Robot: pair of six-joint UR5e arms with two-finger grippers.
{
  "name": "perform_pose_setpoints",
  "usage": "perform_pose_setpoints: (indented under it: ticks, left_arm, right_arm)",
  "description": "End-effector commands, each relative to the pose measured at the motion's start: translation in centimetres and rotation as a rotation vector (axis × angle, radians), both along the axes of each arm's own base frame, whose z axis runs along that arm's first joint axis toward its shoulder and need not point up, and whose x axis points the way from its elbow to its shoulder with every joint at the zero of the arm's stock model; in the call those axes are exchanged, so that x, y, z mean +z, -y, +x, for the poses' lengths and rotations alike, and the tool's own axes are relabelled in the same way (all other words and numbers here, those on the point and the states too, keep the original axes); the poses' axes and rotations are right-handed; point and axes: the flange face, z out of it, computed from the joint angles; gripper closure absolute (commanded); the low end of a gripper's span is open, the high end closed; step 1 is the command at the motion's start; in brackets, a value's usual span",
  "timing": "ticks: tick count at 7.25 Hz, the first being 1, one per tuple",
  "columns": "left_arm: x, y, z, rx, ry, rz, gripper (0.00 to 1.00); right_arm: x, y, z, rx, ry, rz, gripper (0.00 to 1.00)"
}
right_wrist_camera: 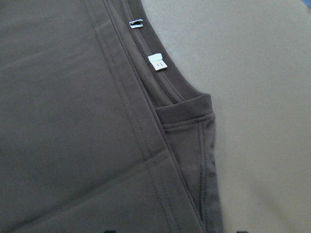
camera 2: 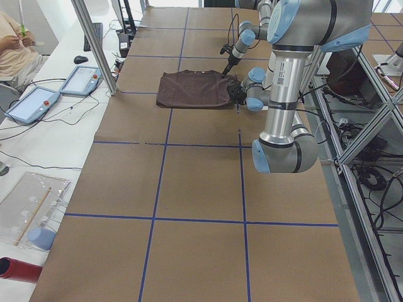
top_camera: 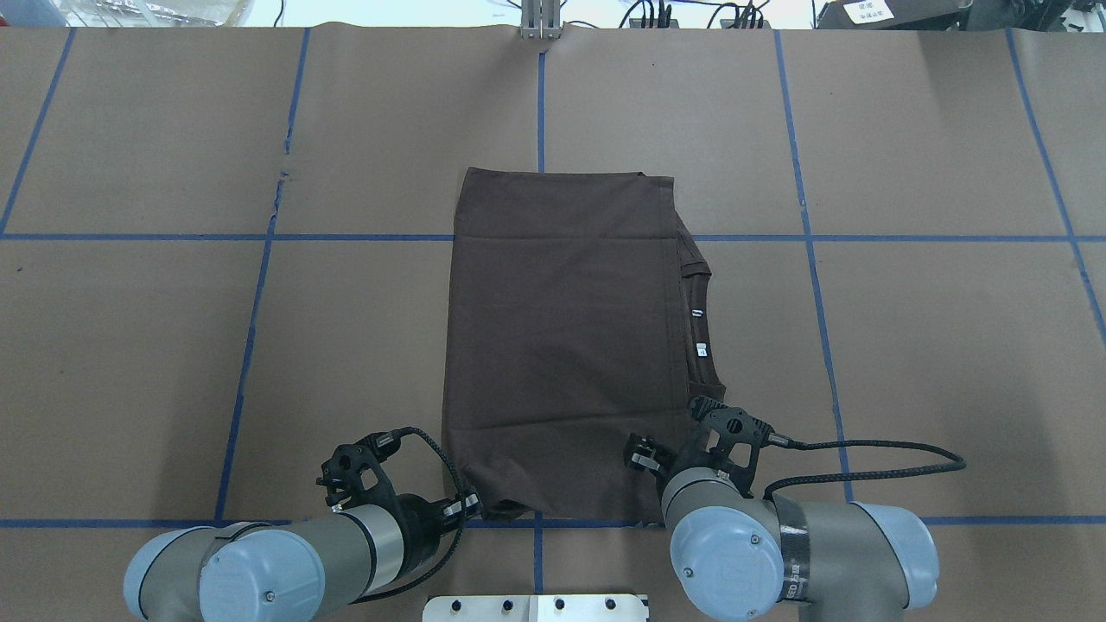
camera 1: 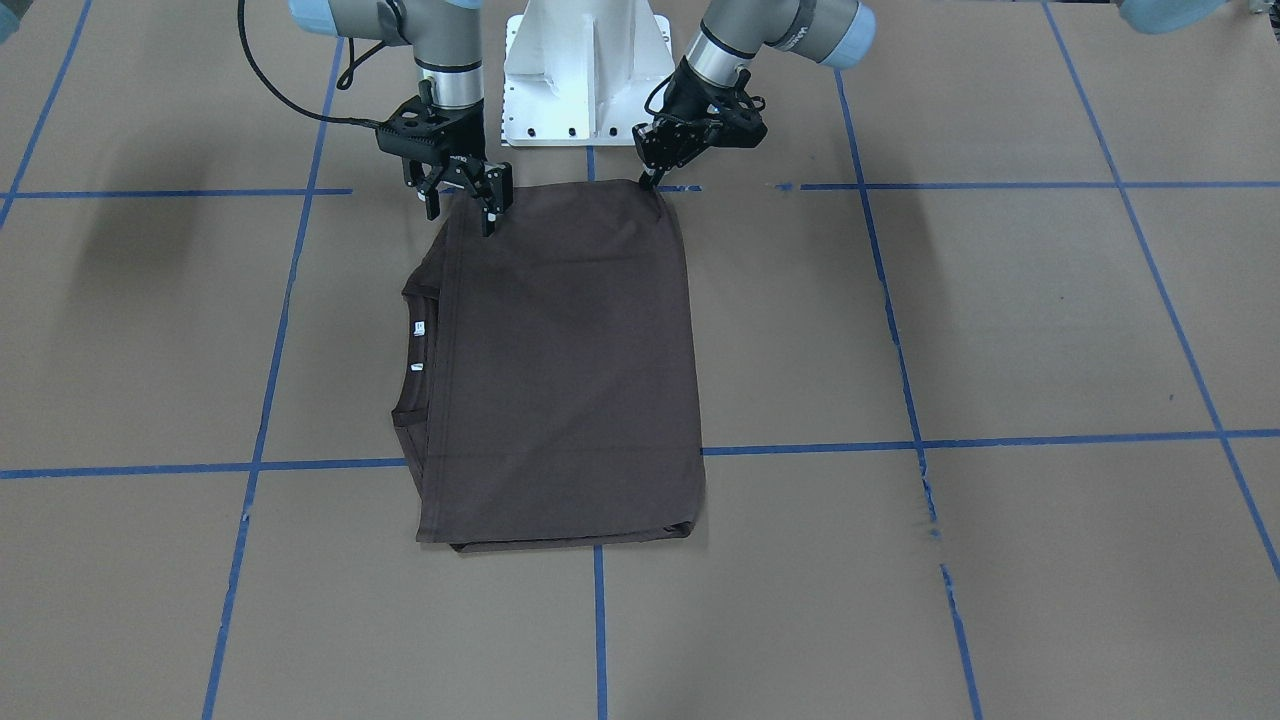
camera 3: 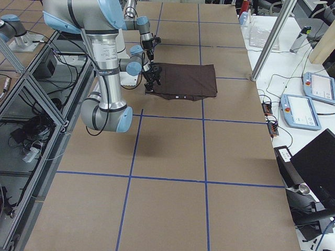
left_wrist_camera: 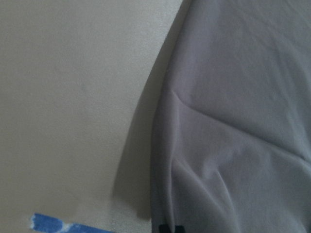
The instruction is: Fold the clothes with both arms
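Left gripper [camera 1: 652, 182] is closed, pinching the folded T-shirt [camera 1: 560, 370] at one robot-side corner. Right gripper [camera 1: 462, 210] hangs spread wide over the collar-side corner (nothing held), presumably so both corners lift together.

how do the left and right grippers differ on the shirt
The left gripper is pinched shut on one T-shirt corner; the right gripper is spread open over the other corner, clamping nothing. The left gripper leans at an angle; the right gripper leans about as much. Both are black and sit at the T-shirt edge nearest the white base.
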Motion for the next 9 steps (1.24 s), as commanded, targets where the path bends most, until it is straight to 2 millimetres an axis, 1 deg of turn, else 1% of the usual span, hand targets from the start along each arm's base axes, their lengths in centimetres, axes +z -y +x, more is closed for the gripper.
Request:
perform_pose_setpoints:
  ticks: [1, 2, 4, 5, 9]
  left_arm:
    - [0.0, 0.0, 0.0, 0.001, -0.001, 0.001, 1.0]
    - [-0.1, 0.0, 0.0, 0.001, -0.001, 0.001, 1.0]
    - [-0.1, 0.0, 0.0, 0.001, -0.003, 0.001, 1.0]
    - [-0.1, 0.0, 0.0, 0.001, -0.001, 0.001, 1.0]
    - [-0.4, 0.0, 0.0, 0.001, -0.008, 0.003, 1.0]
  right_arm:
    - [0.5, -0.3, -0.5, 0.006, -0.007, -0.006, 0.18]
    - [0.3, -0.4, -0.6, 0.004, -0.002, -0.006, 0.19]
    - [0.6, -0.7, -0.7, 0.006, -0.004, -0.012, 0.2]
    - [0.4, -0.8, -0.7, 0.004, -0.001, -0.011, 0.22]
    - [0.8, -1.3, -0.9, 0.002, -0.004, -0.017, 0.22]
